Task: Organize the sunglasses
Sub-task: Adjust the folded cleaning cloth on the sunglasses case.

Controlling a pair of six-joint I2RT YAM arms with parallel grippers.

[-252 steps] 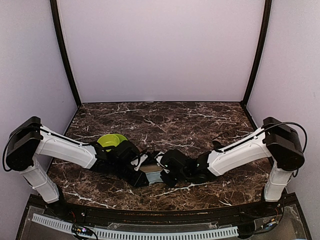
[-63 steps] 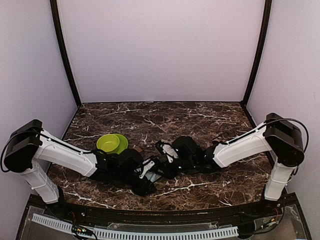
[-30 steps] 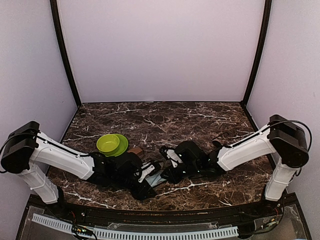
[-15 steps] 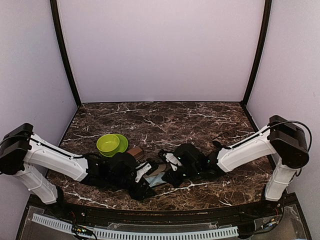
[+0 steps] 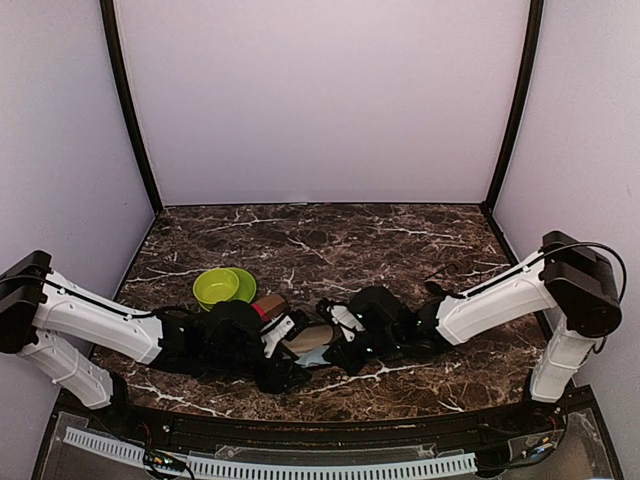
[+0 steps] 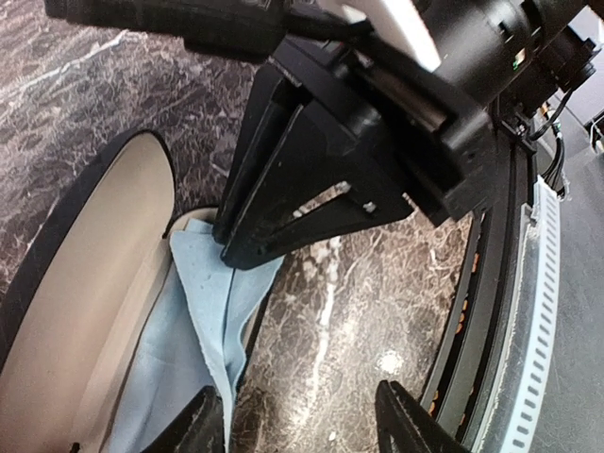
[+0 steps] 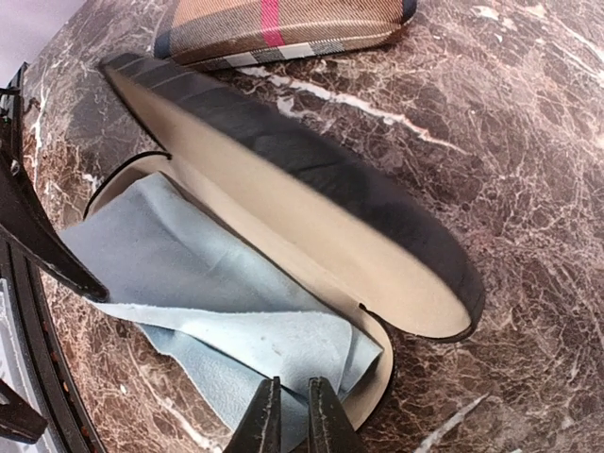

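Pinching cloth (image 7: 179, 274) in case (image 7: 311, 217) — right hand (image 7: 293, 420)

Top edge crops the striped case (image 7: 283, 24); the open lid (image 7: 311, 189) looks blurred.

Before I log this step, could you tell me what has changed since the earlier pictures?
The left arm rose a little. The right claw closed on the blue cloth in the open case. The green bowl stayed put; the left claw is open.
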